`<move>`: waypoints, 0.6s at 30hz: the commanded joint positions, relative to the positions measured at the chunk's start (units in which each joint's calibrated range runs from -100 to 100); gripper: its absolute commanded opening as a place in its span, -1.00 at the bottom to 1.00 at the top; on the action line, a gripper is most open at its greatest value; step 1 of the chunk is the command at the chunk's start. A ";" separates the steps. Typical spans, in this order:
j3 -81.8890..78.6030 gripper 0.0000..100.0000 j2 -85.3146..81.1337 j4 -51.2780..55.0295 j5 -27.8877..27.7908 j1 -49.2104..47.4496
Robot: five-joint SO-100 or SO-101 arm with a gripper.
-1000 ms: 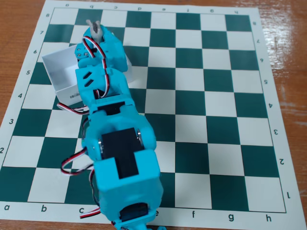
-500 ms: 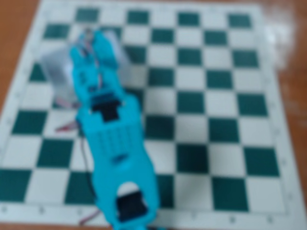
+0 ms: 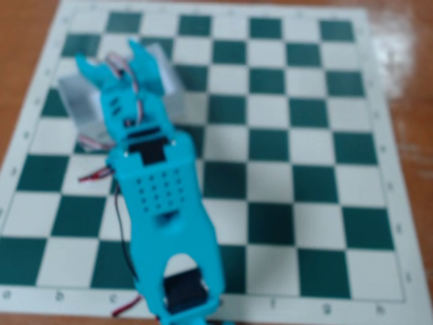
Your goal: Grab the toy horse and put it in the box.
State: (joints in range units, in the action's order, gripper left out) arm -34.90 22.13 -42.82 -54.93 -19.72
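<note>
A green-and-white chessboard mat (image 3: pixel 284 156) with a pale border lies flat on a reddish-brown wooden table (image 3: pixel 17 40), which shows along the left edge and at the upper right. Glare from overhead light brightens the wood at the upper right corner. The picture is soft and slightly blurred.

Single fixed view looking steeply down from above the arm's (image 3: pixel 159 196) base, taking in nearly the whole chessboard (image 3: pixel 304 135) (picture blurred), sitting fairly near
</note>
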 commanded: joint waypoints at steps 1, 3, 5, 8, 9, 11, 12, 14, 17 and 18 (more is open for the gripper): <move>-3.37 -0.29 -9.56 2.70 2.26 2.07; -6.92 -0.28 -15.40 7.19 3.58 3.50; -10.29 -0.28 -21.42 14.17 3.82 5.22; -15.39 -0.29 -30.71 26.71 4.80 7.86; -17.58 -0.29 -33.72 29.03 5.38 8.64; -22.58 -0.29 -40.89 34.02 6.31 9.86; -25.50 -0.29 -44.69 35.51 6.70 10.43; -31.96 -0.29 -52.75 37.42 7.48 11.50; -42.34 -0.29 -65.84 41.57 7.53 12.79; -46.34 -0.29 -70.62 42.07 7.53 13.14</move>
State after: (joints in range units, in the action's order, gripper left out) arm -73.07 -34.72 -2.98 -47.59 -7.84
